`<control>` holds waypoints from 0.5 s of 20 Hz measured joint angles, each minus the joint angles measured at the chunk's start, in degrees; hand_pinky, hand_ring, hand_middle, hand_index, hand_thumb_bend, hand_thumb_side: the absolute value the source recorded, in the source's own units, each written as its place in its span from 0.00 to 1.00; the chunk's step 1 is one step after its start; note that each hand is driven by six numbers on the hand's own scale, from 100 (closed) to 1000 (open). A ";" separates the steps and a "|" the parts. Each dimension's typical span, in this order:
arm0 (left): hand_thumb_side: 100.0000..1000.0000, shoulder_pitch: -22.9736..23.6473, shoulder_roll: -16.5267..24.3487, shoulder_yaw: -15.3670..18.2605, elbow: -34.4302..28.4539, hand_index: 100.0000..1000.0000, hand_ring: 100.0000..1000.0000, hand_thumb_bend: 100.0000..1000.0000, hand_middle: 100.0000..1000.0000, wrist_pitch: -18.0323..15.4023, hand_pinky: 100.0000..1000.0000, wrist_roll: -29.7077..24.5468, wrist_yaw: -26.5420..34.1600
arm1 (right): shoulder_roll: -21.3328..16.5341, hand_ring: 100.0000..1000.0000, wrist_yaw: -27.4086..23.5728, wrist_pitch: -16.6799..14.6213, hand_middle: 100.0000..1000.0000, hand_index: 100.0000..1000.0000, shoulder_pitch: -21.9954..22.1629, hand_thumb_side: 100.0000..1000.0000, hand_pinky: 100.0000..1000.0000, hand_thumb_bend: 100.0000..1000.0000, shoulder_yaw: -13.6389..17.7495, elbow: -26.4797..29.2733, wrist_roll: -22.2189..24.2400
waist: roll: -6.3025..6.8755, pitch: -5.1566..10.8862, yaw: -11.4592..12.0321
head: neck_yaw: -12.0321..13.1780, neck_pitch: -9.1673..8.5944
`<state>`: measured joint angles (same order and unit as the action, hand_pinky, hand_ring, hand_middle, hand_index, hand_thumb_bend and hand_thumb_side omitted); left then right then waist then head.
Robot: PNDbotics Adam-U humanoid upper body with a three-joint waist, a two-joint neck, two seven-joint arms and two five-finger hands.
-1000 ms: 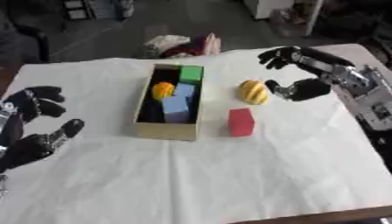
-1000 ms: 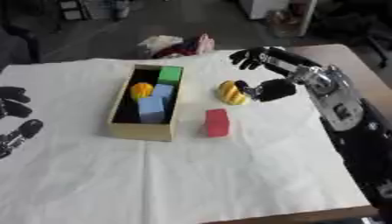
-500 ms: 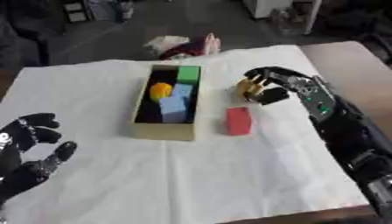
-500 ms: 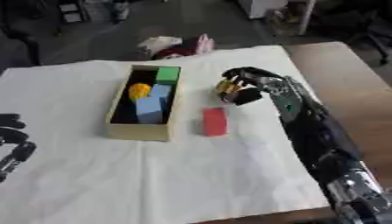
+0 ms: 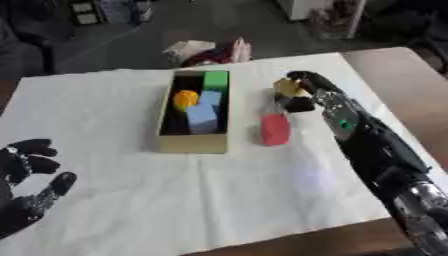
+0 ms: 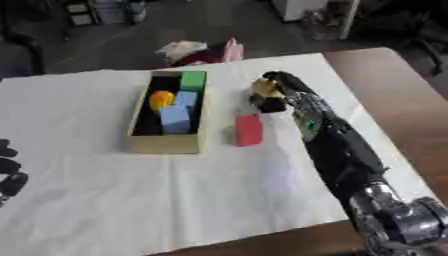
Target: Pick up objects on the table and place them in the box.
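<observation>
Now right hand (image 5: 302, 92) curls round yellow object (image 5: 285, 88); left hand (image 5: 31, 187) rests open.

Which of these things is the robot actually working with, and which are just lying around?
Part of the job: the yellow object in the right hand, the red block on the cloth, the box with its green block, blue blocks and orange object.

Just lying about: the crumpled cloth bundle beyond the table, the idle left hand.
</observation>
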<state>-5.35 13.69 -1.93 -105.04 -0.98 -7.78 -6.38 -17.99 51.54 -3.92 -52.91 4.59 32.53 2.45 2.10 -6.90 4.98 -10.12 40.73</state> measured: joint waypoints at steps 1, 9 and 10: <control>0.33 0.10 -0.11 0.00 0.02 0.73 0.54 0.63 0.55 -0.03 0.61 -0.03 -0.04 | 0.03 0.82 -0.05 -0.16 0.81 0.92 0.01 0.35 0.83 0.19 0.01 -0.01 -0.34 | -0.03 0.00 0.01 | 0.03 0.00; 0.33 0.29 -0.17 -0.03 0.18 0.73 0.53 0.63 0.54 -0.02 0.60 -0.30 -0.29 | 0.03 0.80 -0.76 -0.01 0.80 0.91 0.01 0.32 0.82 0.20 0.31 0.00 -4.85 | -0.13 0.00 -0.03 | 0.07 0.01; 0.33 0.31 -0.18 -0.03 0.19 0.73 0.53 0.63 0.54 -0.01 0.60 -0.32 -0.35 | 0.03 0.80 -0.67 0.34 0.79 0.91 0.01 0.29 0.82 0.17 0.31 -0.04 -5.49 | -0.13 0.00 -0.03 | 0.04 0.01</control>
<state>-5.05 13.51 -1.96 -104.85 -0.98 -8.10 -6.73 -17.96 50.87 -3.57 -52.90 4.90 32.49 -3.03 1.97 -6.90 4.96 -10.08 40.74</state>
